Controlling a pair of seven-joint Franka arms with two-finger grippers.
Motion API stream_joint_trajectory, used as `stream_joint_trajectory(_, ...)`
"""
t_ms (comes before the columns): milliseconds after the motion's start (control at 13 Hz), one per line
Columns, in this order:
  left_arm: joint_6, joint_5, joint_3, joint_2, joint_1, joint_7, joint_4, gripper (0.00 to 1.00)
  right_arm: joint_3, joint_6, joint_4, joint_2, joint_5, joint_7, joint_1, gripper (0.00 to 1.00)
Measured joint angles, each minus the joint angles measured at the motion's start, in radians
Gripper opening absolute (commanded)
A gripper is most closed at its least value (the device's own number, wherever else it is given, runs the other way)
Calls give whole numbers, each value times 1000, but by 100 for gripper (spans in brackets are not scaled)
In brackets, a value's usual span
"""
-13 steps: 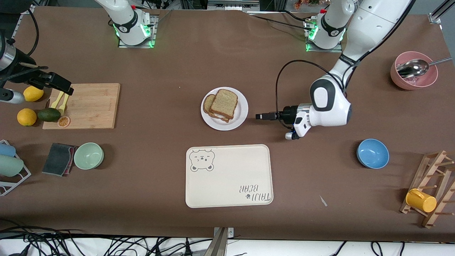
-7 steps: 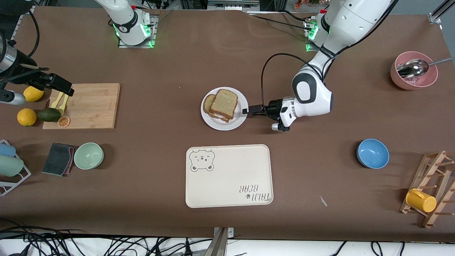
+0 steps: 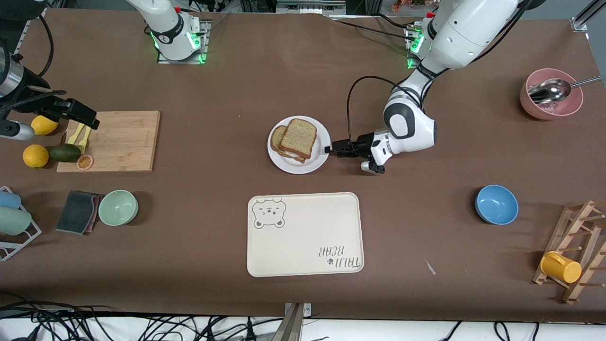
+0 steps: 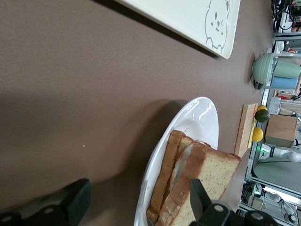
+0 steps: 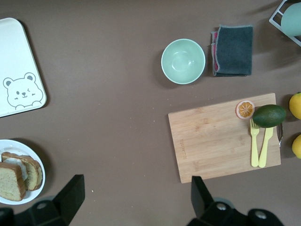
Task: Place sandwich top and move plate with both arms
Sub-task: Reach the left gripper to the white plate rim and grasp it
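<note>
While the sandwich top (image 3: 299, 137) rests on the stacked slices on the plate (image 3: 319, 157) at mid-table, the left gripper (image 3: 330, 149) is held open at the plate's rim, one finger on either side. The right gripper (image 3: 80, 113) is parked open above the cutting board (image 3: 123, 142).

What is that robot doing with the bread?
The left gripper is at the rim of the white plate, its fingers open on either side of the rim. The sandwich top already lies on the other slices on the plate. The right gripper waits up high with open fingers, over the end of the table where the wooden cutting board lies. The cream bear tray lies nearer the camera than the plate.
</note>
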Motion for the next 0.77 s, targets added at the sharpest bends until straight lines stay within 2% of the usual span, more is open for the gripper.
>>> stream_joint_trajectory(77, 0, -17, -5, 0, -3, 2, 1, 90, 2, 0, 0, 0, 0, 0, 4, 100)
stream_joint_trajectory(230, 12, -37, -27, -1, -9, 4, 0, 82, 4, 1, 0, 0, 0, 0, 9, 100)
stream_joint_trajectory(767, 34, -38, -45, -1, -21, 33, -31, 37, 3, 1, 0, 3, 0, 0, 8, 100)
